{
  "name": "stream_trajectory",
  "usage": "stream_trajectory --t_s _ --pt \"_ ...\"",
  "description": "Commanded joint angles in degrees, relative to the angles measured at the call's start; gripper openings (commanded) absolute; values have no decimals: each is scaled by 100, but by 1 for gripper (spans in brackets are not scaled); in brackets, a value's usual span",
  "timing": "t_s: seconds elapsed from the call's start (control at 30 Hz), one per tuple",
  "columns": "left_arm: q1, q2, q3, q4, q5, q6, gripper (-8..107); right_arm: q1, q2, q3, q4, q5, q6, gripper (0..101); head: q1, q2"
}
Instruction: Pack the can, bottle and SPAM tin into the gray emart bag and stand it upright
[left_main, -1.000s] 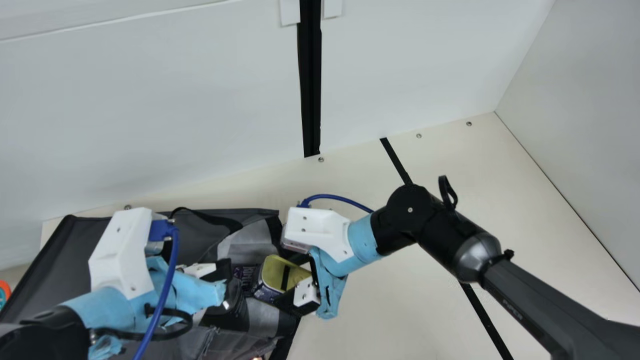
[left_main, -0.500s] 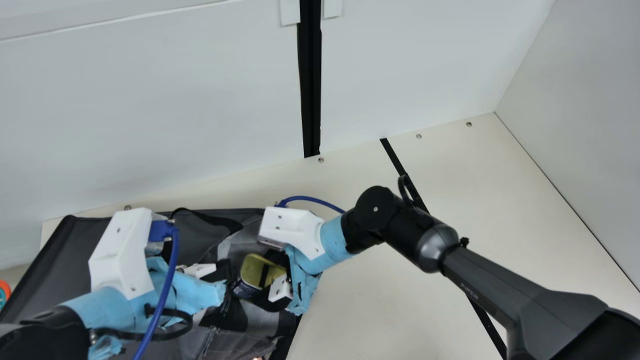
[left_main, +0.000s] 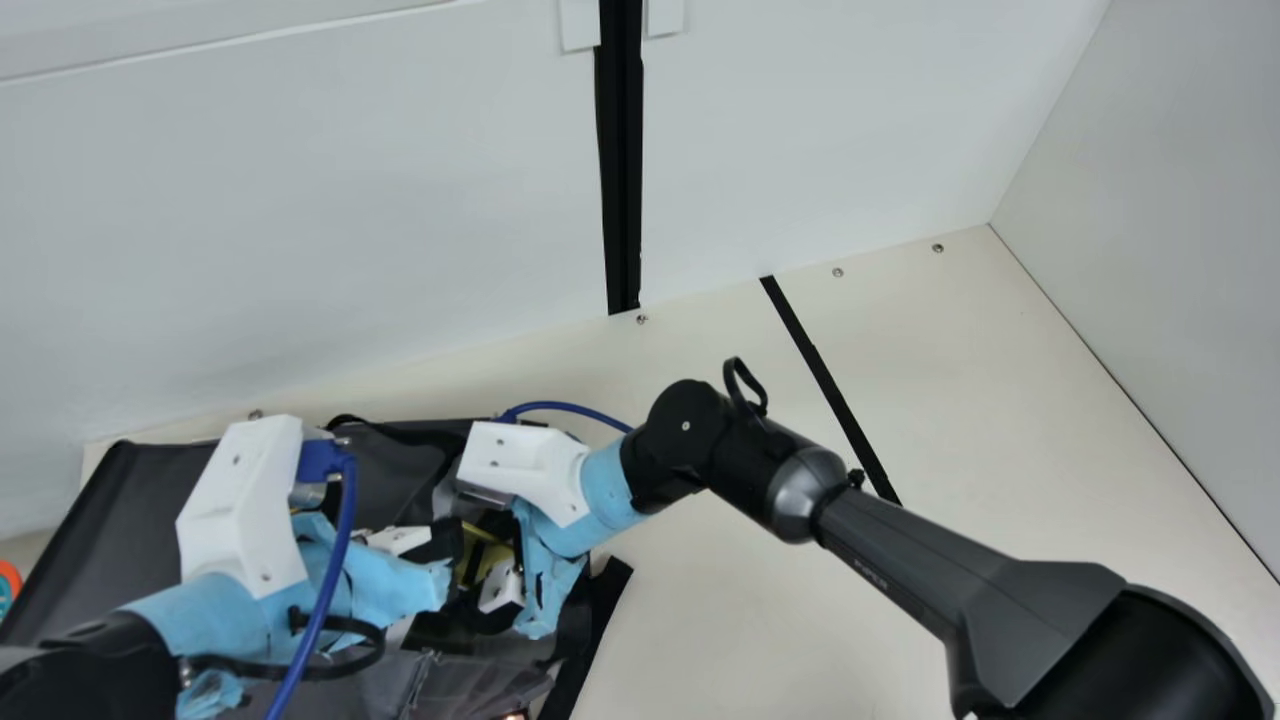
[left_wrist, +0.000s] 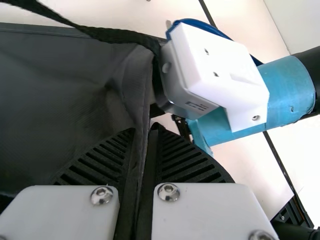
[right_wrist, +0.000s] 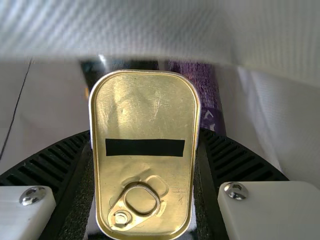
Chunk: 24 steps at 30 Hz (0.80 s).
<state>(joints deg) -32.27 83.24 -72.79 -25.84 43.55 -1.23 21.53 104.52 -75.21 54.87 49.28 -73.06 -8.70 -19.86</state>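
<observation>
Gray emart bag (left_main: 130, 530): lying on its side on the cream surface (left_main: 760, 620), so standing it upright is left to do
Left gripper (left_wrist: 145, 131): jaws pinching the edge of the bag's cloth, which I take to be a way of holding the mouth open
Right gripper (right_wrist: 146, 132): jaws clamped on the sides of the SPAM tin
SPAM tin (right_wrist: 145, 112): at the bag's mouth, gold lid and pull ring facing the wrist camera, gray cloth arching close by; I can't tell how deep it sits, and it has to be let go
Can and bottle: probably the purple item (right_wrist: 192, 80) and the dark glossy item (right_wrist: 117, 65) beyond the tin; which is which I can't tell, but both look to be packed
Progress: last item going in, by my reckoning; release, backing out and raising the bag remain
</observation>
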Motion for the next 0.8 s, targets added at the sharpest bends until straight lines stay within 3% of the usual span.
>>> stream_trajectory --t_s 0.0,0.17,0.77 --pt "0 0 0 0 0 0 -8 42 33 -44 23 -18 47 0 -130 -14" --pt "0 0 0 0 0 0 -8 140 102 -122 64 -88 161 0 -130 -14" --pt "0 0 0 0 0 0 -8 107 -42 -15 55 -169 247 60 -130 -14"
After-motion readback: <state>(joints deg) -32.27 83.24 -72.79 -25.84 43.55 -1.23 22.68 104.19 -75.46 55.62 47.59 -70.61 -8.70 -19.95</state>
